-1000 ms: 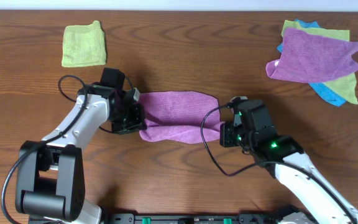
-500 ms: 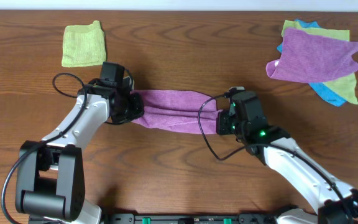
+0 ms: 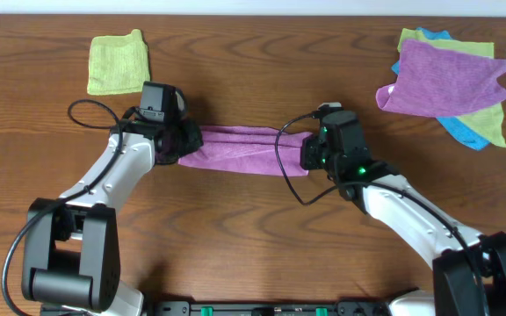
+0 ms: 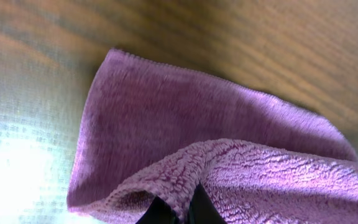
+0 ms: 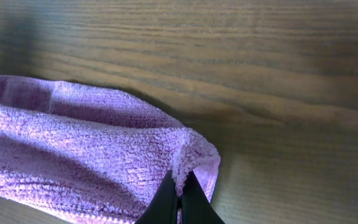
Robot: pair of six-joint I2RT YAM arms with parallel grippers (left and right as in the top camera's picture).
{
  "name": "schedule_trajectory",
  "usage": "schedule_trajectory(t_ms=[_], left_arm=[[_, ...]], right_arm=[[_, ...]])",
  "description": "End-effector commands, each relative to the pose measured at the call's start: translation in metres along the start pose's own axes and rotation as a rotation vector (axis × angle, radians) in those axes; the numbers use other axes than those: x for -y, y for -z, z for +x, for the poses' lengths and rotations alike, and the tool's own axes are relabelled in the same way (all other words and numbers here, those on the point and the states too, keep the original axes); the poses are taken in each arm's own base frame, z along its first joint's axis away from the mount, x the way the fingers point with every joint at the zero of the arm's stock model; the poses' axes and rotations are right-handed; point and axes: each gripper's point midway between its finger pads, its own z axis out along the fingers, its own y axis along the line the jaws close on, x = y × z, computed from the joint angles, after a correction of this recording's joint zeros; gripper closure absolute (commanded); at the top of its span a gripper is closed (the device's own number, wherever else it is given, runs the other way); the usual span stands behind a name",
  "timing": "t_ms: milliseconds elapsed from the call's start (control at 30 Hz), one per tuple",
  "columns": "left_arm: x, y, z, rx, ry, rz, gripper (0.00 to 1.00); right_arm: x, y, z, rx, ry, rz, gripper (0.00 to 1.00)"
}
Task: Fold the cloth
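The lilac-purple cloth [image 3: 240, 149] lies as a narrow folded band across the middle of the wooden table, stretched between my two grippers. My left gripper [image 3: 181, 142] is shut on the cloth's left end; in the left wrist view the black fingertips [image 4: 179, 210] pinch a raised edge of the cloth [image 4: 166, 137]. My right gripper [image 3: 310, 156] is shut on the cloth's right end; in the right wrist view its fingertips [image 5: 180, 198] pinch a corner of the cloth [image 5: 73, 155].
A folded lime-green cloth [image 3: 119, 61] lies at the far left. A heap of cloths lies at the far right: a purple one [image 3: 442, 79] on top of lime-green [image 3: 492, 123] and blue [image 3: 464, 133] ones. Black cables loop beside both arms.
Both grippers moved toward the far side of the table, carrying the near edge of the cloth over. The cloth went from a wide shape to a narrow band.
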Motion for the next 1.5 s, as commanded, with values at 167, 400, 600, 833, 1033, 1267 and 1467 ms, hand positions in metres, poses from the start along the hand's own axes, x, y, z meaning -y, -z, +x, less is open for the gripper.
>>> schedule_trajectory(t_ms=[167, 400, 600, 833, 1033, 1267, 1467], left_arm=[[-0.013, -0.013, -0.016, 0.056, 0.005, -0.06, 0.94], [-0.019, -0.029, -0.02, 0.064, 0.005, -0.075, 0.94], [-0.027, -0.037, -0.022, 0.072, 0.007, -0.108, 0.94], [-0.035, -0.036, -0.025, 0.095, 0.007, -0.151, 0.94], [-0.033, -0.035, -0.026, 0.094, 0.006, -0.141, 0.94], [-0.023, -0.019, -0.037, 0.147, -0.003, -0.123, 0.94], [-0.02, -0.006, -0.046, 0.195, -0.007, -0.13, 0.94]], right_arm=[[0.01, -0.009, -0.011, 0.033, 0.026, 0.055, 0.99], [0.01, -0.02, -0.012, 0.049, 0.026, 0.052, 0.98], [0.01, -0.027, -0.014, 0.065, 0.025, 0.05, 0.98], [0.012, -0.045, -0.006, 0.053, 0.028, 0.05, 0.98], [0.009, -0.046, -0.013, 0.074, 0.028, 0.042, 0.98], [0.003, -0.043, -0.032, 0.111, 0.028, 0.031, 0.99], [0.003, -0.042, -0.041, 0.133, 0.027, 0.041, 0.98]])
